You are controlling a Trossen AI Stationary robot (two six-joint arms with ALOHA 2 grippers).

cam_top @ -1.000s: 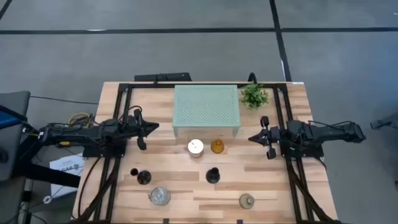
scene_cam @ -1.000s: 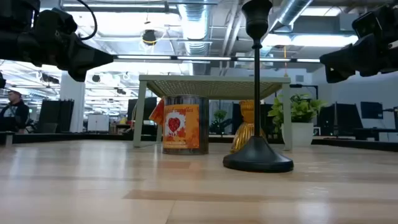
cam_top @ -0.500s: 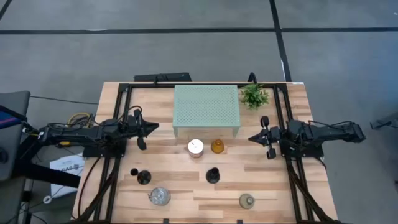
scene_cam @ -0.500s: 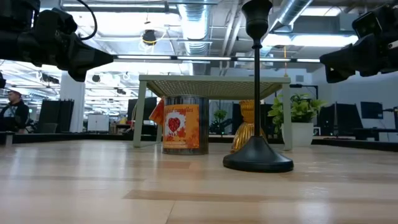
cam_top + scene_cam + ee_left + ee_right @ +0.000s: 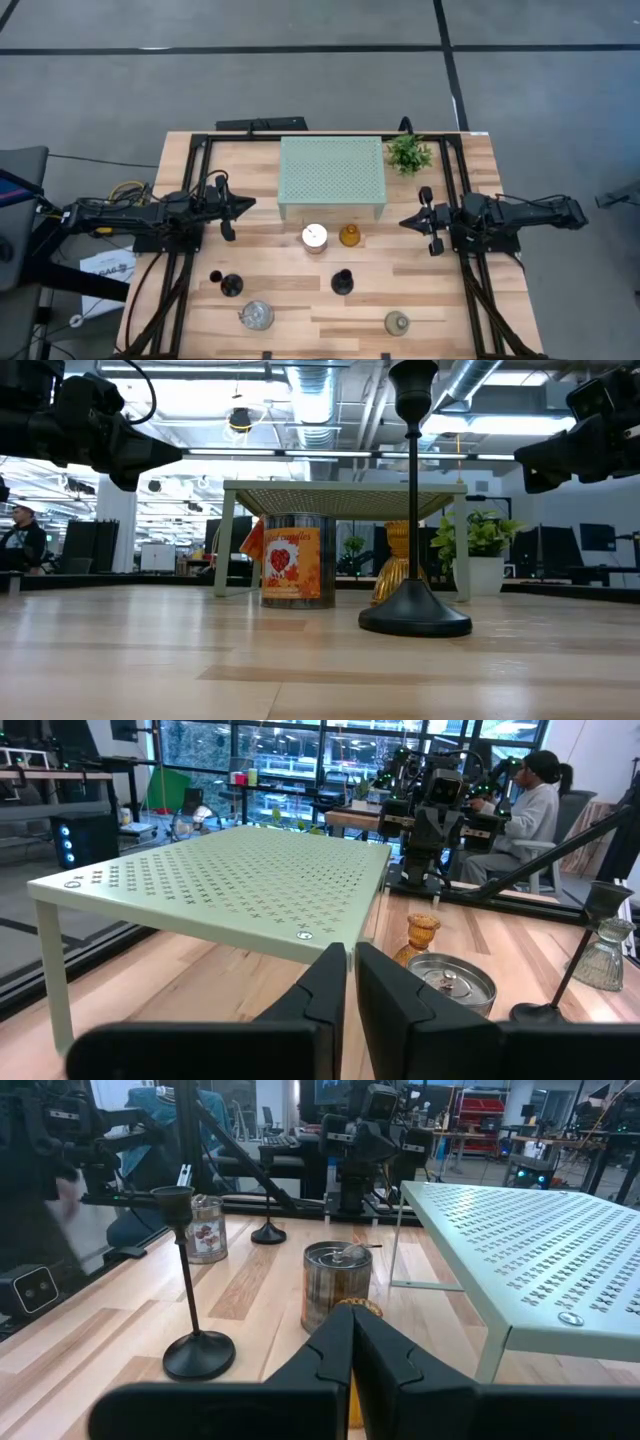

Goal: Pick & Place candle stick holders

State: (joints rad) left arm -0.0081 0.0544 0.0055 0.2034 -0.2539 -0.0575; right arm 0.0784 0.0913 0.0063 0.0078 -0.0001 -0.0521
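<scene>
— Nothing has moved since the earlier frames; both arms sit just as they did. Where's the left gripper?

— At the table's left side, above the wood, fingers pressed together and holding nothing, aimed at the stand.

— And the right gripper?

— Mirrored on the right side — fingers pressed together too, empty, pointing toward the amber holder.

— So where do the holders lie?

— Two just in front of the stand: a silvery cup and the amber holder beside it, near each other but apart. Nearer the front edge, a black stem stands upright about mid-table, another black stem off to the left.

— The rest?

— A second cup at front left and the clear glass holder at front right, well apart. None touches a gripper.

— Anything else on the table?

— A plant at the stand's right rear corner. Beyond the table, a person sits in the room.
</scene>
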